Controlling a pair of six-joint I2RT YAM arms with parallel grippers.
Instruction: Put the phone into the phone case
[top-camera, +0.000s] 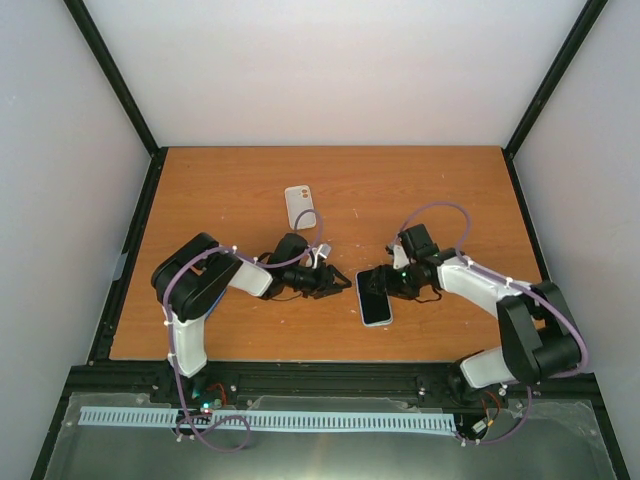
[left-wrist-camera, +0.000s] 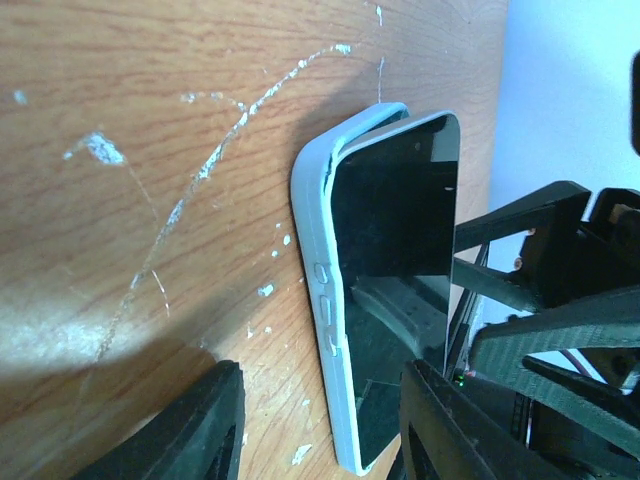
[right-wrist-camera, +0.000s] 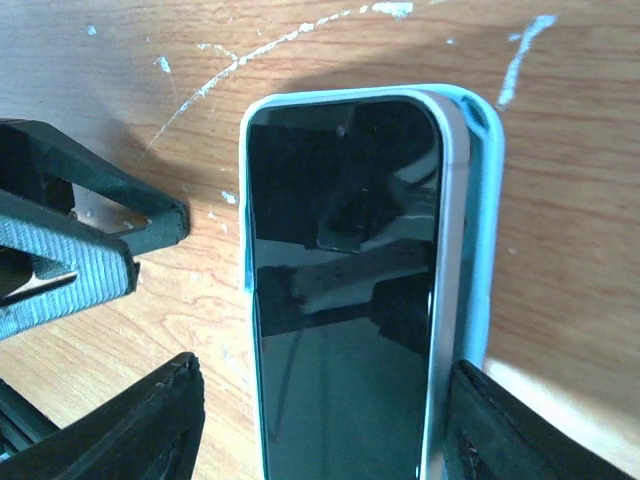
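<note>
On the left of the wooden counter (top-camera: 200, 180), a white case with two small orange dots (top-camera: 300, 207) lies apart from the work and plays no part in it. Just right of it and nearer the arms, the left gripper (top-camera: 330, 282) reaches in low towards the task's things. Its jaws stand apart and grasp nothing, and bare wood shows between one finger (left-wrist-camera: 180, 430) and the case.

In the middle lies the pale sky-blue soft phone case (left-wrist-camera: 318, 270), flat on the counter. The slim glossy black phone (right-wrist-camera: 340, 280) sits in it screen up but is only partly seated. One long edge is tucked under the lip, while the other rides above the rim, so the inside wall of the case shows alongside it. At one corner the lip bulges away from the phone.

On the right, the right gripper (right-wrist-camera: 325, 362) straddles the phone's end with its jaws released, one finger (right-wrist-camera: 130, 430) clear of the phone.

The step in hand looks like the final seating. It would go best if one gripper pinned the seated side of the case so nothing skates on the wood. The other should press straight down on the proud edge, starting at a corner and working along. A sideways push would likely drag the phone out of the tucked lip.
</note>
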